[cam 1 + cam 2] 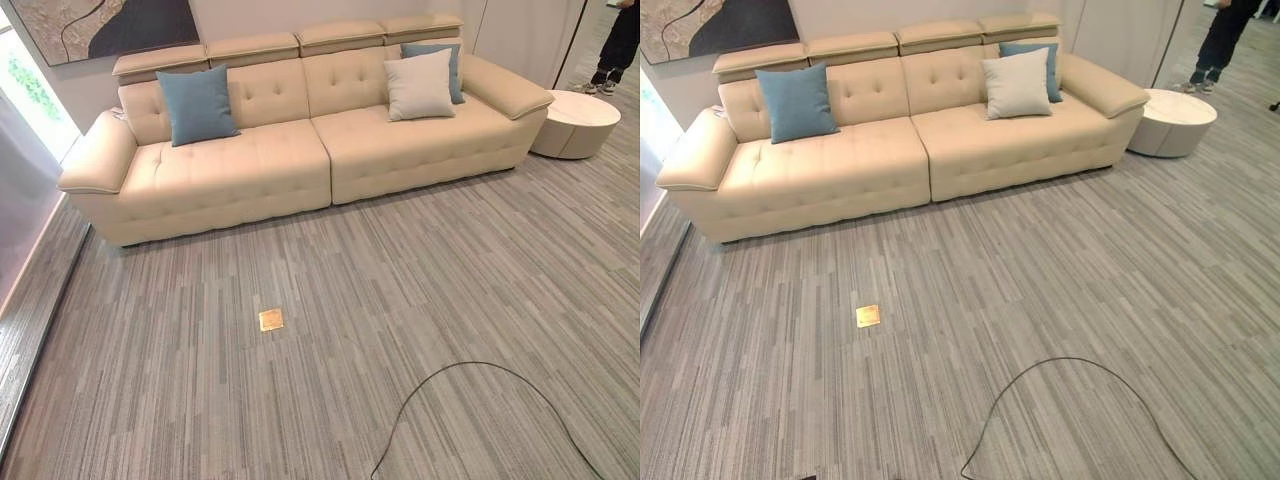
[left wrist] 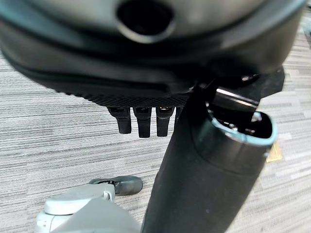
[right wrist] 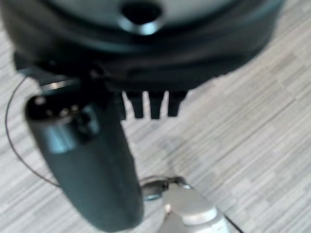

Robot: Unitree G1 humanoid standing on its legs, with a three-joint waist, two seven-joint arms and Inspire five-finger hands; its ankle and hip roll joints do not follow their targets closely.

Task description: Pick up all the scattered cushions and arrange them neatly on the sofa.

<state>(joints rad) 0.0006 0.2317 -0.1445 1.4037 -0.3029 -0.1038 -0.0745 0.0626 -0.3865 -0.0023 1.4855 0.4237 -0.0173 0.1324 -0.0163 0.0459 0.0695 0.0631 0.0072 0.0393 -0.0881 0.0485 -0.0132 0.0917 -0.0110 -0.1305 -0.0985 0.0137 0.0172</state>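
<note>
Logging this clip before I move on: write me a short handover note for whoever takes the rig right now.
Left robot hand: fingers straight, holding nothing, hanging over the carpet.
Right robot hand: the same, open and holding nothing.
Cushions: blue cushion upright against the backrest at the left end of the sofa; beige cushion upright at the right end, with a second blue cushion standing behind it.
Done: three cushions are on the sofa.
Left: I see no cushion on the carpet in these views; look around, and space them more evenly if wanted.
</note>
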